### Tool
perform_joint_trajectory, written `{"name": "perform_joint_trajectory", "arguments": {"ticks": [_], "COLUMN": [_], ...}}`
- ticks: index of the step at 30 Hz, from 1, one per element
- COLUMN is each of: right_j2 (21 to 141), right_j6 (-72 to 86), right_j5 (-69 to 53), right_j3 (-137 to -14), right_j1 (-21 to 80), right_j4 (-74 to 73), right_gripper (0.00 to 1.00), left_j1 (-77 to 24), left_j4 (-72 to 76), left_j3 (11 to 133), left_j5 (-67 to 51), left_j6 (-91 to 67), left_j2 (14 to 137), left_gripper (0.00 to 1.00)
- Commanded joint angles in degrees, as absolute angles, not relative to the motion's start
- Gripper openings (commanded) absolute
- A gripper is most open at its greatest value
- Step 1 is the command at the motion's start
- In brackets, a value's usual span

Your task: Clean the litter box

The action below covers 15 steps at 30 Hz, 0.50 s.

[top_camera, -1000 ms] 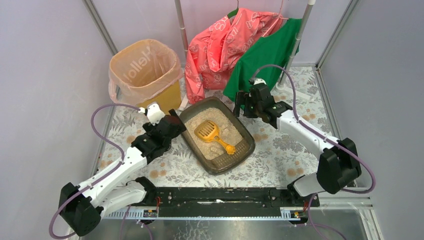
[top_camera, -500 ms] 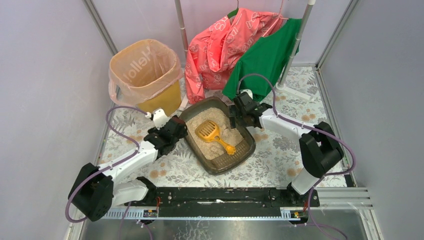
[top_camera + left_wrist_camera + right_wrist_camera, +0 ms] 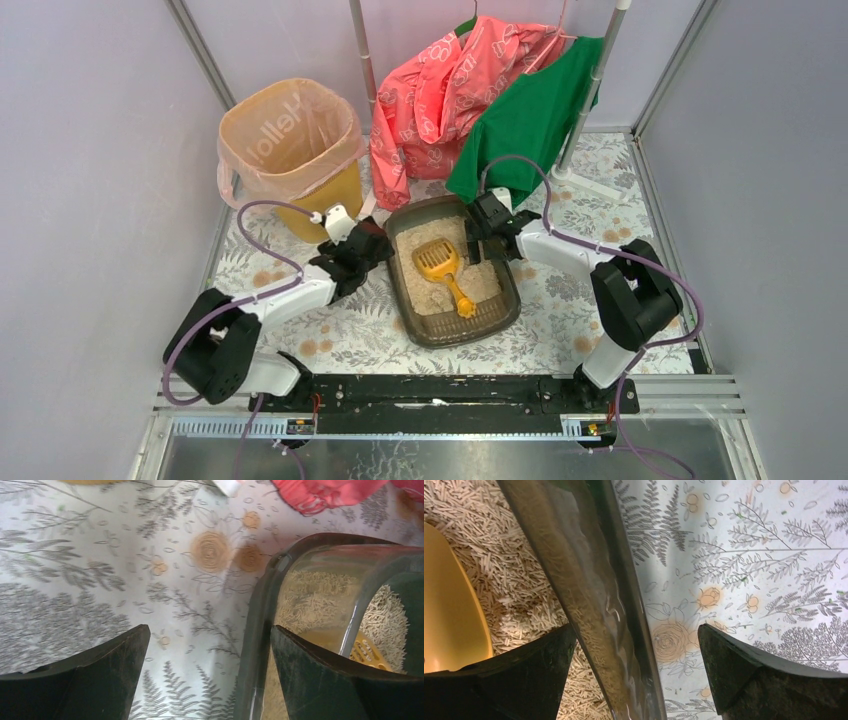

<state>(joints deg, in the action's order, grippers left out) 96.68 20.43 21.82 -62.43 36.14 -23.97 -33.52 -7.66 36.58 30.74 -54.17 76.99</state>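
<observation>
Litter box (image 3: 462,333) lies between the two pincers. Its long axis runs away from the arm bases, with the far end leaning a little left, so each long wall faces one arm.

The left pincer (image 3: 372,246) is at the far part of the left wall with its jaws spread wide. In the left wrist view (image 3: 209,630) the wall is beyond the fingers, close to the right one. That finger (image 3: 325,680) is outside the box, against the wall, and the other (image 3: 95,680) is over the cloth. It is wholly outside the wall, not straddling it.

A yellow scoop (image 3: 446,268) lies in the litter between the pincers, with its handle pointing toward the bases.

The right pincer (image 3: 484,224) straddles the right wall, near the far corner, and is also wide open. In its wrist view (image 3: 633,630) the wall (image 3: 589,600) runs between the fingers, the left one (image 3: 519,680) over litter and the right one (image 3: 764,680) over cloth.

Only the right arm has a wall already between its jaws; the left is still outside. The coming move likely turns on closing squarely across the walls.

A second ago the box lay slanted, far-left to near-right, and the right pincer was close to it, by the far right corner. Since then the right arm has come in over the rim, and the left is against the outside. The box has turned nearer to straight, and the scoop has turned with it.
</observation>
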Motion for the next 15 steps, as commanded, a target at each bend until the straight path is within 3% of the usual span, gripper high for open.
{"name": "perform_joint_trajectory", "arguments": {"ticks": [1,10,15], "right_j2": [92.36,85.77,83.01], "right_j6": [22.93,22.12,21.12], "right_j5": [23.54,16.04,11.14], "right_j3": [-60.81,-56.01,-56.56], "right_j1": [33.54,22.97,22.7], "right_j4": [-25.51,-23.1,-21.47], "right_gripper": [1.0,1.0,1.0], "left_j1": [-34.12,-39.27,-40.08], "left_j4": [-4.15,-2.26,-8.98], "left_j3": [38.31,41.97,44.95], "left_j5": [21.63,18.08,24.77], "left_j6": [-53.54,-56.14,-53.9], "left_j2": [82.36,86.34,83.05], "left_gripper": [0.98,0.99,0.98]}}
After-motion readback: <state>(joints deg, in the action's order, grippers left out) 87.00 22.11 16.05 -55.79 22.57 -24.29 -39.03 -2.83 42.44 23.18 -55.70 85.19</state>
